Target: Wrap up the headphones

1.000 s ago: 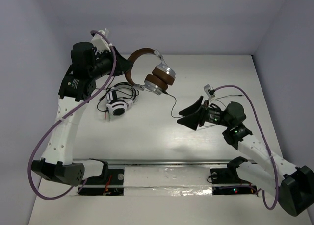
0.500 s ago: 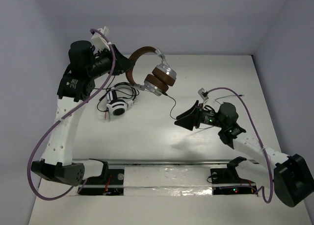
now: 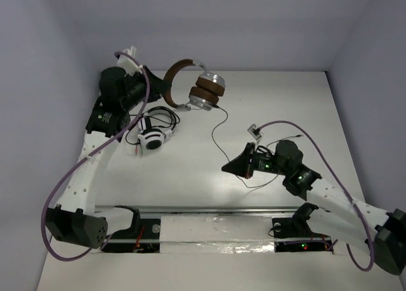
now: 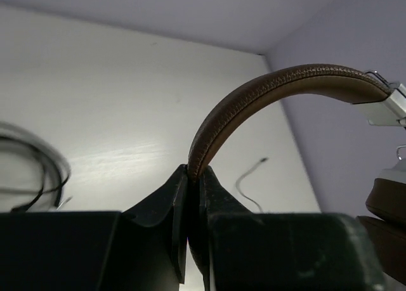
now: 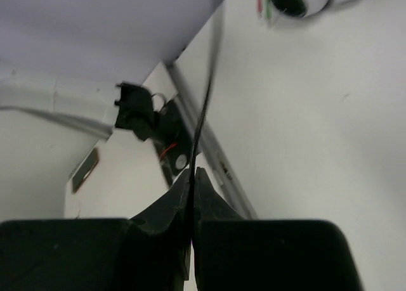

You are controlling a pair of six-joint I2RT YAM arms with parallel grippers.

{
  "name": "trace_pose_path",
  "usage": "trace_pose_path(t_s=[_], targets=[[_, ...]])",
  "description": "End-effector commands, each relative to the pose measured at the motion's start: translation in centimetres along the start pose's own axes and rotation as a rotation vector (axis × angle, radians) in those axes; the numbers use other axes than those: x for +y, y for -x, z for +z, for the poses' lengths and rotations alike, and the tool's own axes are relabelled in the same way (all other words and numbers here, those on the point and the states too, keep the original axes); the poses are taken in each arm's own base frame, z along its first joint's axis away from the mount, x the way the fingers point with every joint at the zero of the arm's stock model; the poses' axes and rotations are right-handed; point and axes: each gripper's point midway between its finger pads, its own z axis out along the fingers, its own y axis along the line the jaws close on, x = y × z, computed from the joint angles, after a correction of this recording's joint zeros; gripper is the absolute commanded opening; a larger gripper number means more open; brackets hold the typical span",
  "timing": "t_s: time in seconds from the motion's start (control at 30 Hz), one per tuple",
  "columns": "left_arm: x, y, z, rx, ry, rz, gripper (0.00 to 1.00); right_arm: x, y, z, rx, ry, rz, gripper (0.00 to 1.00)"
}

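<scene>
Left tool (image 4: 190,177) clamps headphones (image 4: 273,88); right tool (image 5: 192,172) pinches their cable (image 5: 208,94).

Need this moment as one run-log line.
left gripper: shut on headphones band | right gripper: shut on cable | cable: unwrapped, runs from ear cup to right gripper | white headset: on table

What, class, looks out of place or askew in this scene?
Nothing looks damaged. The headphones hang tilted, the left gripper shut on their headband; their cable trails slack to the shut right gripper. A white headset lies nearby amid loose wire.
</scene>
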Motion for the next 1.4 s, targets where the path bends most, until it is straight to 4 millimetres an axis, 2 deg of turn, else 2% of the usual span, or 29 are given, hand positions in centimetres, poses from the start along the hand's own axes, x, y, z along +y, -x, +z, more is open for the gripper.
trace_pose_path(t_s=[0.0, 0.03, 0.07, 0.1, 0.13, 0.17, 0.2, 0.23, 0.27, 0.3, 0.33, 0.37, 0.4, 0.43, 0.5, 0.53, 0.57, 0.63, 0.67, 0.7, 0.77, 0.87, 0.9, 0.93, 1.03, 1.1, 1.17, 1.37], targets=[[4.6, 0.4, -1.6, -0.166, 0.201, -0.014, 0.0, -1.5, 4.4, -2.2, -0.072, -0.317, -0.074, 0.0], [7.0, -2.4, -1.6, -0.127, 0.256, -0.022, 0.0, -1.6, 5.4, -2.7, -0.083, -0.372, -0.09, 0.0], [8.0, -3.3, -2.0, -0.123, 0.291, -0.018, 0.0, -0.2, 8.2, -3.3, -0.129, -0.4, -0.143, 0.0], [8.9, -3.5, -3.1, -0.146, 0.334, -0.006, 0.0, -1.6, 8.6, -4.2, -0.121, -0.51, -0.139, 0.0], [9.7, -4.7, -3.3, -0.126, 0.354, -0.002, 0.0, -1.4, 9.8, -4.5, -0.141, -0.541, -0.157, 0.0], [11.4, -7.2, -3.6, -0.072, 0.394, -0.002, 0.0, -1.3, 10.8, -4.8, -0.149, -0.57, -0.184, 0.0], [11.6, -7.8, -4.3, -0.072, 0.399, 0.002, 0.0, -0.3, 13.2, -5.3, -0.198, -0.598, -0.213, 0.0], [12.7, -9.7, -4.5, -0.034, 0.416, -0.002, 0.0, -0.7, 13.9, -5.0, -0.196, -0.625, -0.225, 0.0], [13.1, -10.5, -4.9, -0.016, 0.424, 0.005, 0.0, -0.7, 14.8, -4.9, -0.197, -0.647, -0.255, 0.0], [13.2, -10.6, -5.5, -0.025, 0.432, 0.013, 0.0, 0.1, 16.8, -5.2, -0.225, -0.671, -0.279, 0.0], [13.7, -11.2, -5.8, -0.015, 0.45, 0.019, 0.0, -0.5, 17.3, -4.6, -0.205, -0.699, -0.288, 0.0], [14.0, -11.7, -6.3, 0.003, 0.462, 0.025, 0.0, -0.2, 18.1, -4.6, -0.203, -0.71, -0.316, 0.0], [14.5, -11.3, -6.9, -0.017, 0.498, 0.045, 0.0, 0.3, 18.7, -4.4, -0.196, -0.7, -0.332, 0.0], [14.6, -11.4, -7.0, -0.014, 0.502, 0.054, 0.0, 2.2, 20.5, -4.3, -0.226, -0.663, -0.357, 0.0], [14.7, -12.3, -6.8, 0.042, 0.495, 0.076, 0.0, 3.8, 20.6, -2.8, -0.164, -0.58, -0.397, 0.0], [14.0, -12.9, -6.4, 0.078, 0.451, 0.081, 0.0, 4.8, 20.8, -2.2, -0.143, -0.529, -0.415, 0.0], [13.8, -13.2, -6.0, 0.094, 0.43, 0.088, 0.0, 5.5, 21.7, -1.2, -0.128, -0.492, -0.453, 0.0], [12.5, -14.8, -5.1, 0.167, 0.364, 0.115, 0.0, 5.4, 22.0, -0.1, -0.093, -0.48, -0.469, 0.0], [12.1, -15.1, -4.9, 0.182, 0.353, 0.128, 0.0, 5.8, 23.0, 0.1, -0.102, -0.48, -0.494, 0.0], [12.1, -15.3, -4.8, 0.191, 0.36, 0.142, 0.0, 4.6, 23.0, 1.2, -0.076, -0.501, -0.488, 0.0], [11.8, -16.0, -4.6, 0.226, 0.356, 0.169, 0.0, 4.9, 22.9, 2.1, -0.049, -0.481, -0.501, 0.0], [11.8, -16.8, -4.3, 0.267, 0.357, 0.196, 0.0, 6.3, 24.0, 2.7, -0.05, -0.435, -0.525, 0.0], [11.7, -17.1, -4.2, 0.282, 0.35, 0.204, 0.0, 7.3, 24.6, 2.6, -0.06, -0.411, -0.54, 0.0], [11.8, -17.3, -4.0, 0.294, 0.352, 0.208, 0.0, 7.6, 24.5, 3.1, -0.042, -0.381, -0.54, 0.0], [9.6, -18.6, -3.3, 0.341, 0.25, 0.243, 0.0, 8.5, 24.2, 4.2, -0.01, -0.312, -0.544, 0.0], [7.2, -19.3, -3.1, 0.365, 0.112, 0.257, 0.0, 6.9, 24.0, 5.6, 0.002, -0.329, -0.518, 0.0], [6.2, -19.3, -3.2, 0.364, 0.056, 0.259, 0.0, 4.2, 23.2, 6.9, 0.028, -0.386, -0.484, 0.0], [3.9, -18.9, -3.7, 0.373, -0.064, 0.288, 0.0, -0.2, 22.1, 8.3, 0.054, -0.487, -0.47, 0.0]])
